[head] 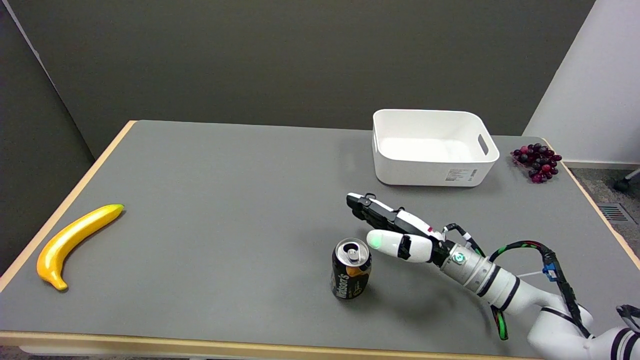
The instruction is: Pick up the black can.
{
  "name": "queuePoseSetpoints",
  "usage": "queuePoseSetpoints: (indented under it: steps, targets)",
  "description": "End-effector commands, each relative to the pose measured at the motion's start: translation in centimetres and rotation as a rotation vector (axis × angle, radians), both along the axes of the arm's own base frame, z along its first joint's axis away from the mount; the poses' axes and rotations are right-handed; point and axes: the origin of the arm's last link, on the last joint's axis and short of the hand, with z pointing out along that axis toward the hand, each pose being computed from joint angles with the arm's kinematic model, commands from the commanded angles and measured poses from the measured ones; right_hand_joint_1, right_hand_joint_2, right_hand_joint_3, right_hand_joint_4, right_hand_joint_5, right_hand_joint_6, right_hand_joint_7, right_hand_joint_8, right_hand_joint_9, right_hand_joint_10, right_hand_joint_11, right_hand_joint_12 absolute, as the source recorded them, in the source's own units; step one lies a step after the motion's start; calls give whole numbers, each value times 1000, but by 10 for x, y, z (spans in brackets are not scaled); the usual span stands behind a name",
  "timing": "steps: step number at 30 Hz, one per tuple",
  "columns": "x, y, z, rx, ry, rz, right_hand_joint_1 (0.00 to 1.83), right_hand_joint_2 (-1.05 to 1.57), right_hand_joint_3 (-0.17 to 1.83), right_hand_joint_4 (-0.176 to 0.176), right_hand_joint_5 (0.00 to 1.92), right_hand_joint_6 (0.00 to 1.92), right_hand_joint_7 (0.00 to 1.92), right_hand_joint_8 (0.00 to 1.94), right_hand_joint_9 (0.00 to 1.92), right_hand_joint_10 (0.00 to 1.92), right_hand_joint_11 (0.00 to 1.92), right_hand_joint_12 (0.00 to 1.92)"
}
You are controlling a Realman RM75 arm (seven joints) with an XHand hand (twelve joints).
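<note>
We have the black can (351,269) standing upright on the grey table (225,200), near the front edge and a little right of centre, silver top facing up with the pull tab visible. Right beside it, on its right and slightly above, we see the right hand (395,227) reaching in from the lower right. Its fingers (367,206) stretch out long and nearly straight, pointing left past the far side of the can, while the thumb (387,241) sits apart from them with its white tip just at the can's upper right rim; we can't tell if it actually touches. The spread between thumb and fingers is wide, and we see nothing held in it. The can's base sits flat on the table.

Moving outward, we find a white bin (432,149) toward the back right of the table, well apart from the can. Just right of the bin, near the table's right edge, lies a bunch of dark purple grapes (537,161). Far over on the left side, near the edge, a yellow banana (75,242) lies on its side.
</note>
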Motion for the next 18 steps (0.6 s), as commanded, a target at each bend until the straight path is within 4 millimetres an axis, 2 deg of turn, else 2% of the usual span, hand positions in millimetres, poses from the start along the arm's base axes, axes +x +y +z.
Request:
queuePoseSetpoints:
  steps: [1, 18]
  targets:
    - [5, 12, -18, 64, -61, -2, 388, 601, 853, -176, 38, 245, -1, 73, -1, -1, -1, 147]
    - [-23, 26, -43, 108, -55, -62, 368, 602, 848, -176, 44, 225, -1, 29, -1, -1, -1, 116]
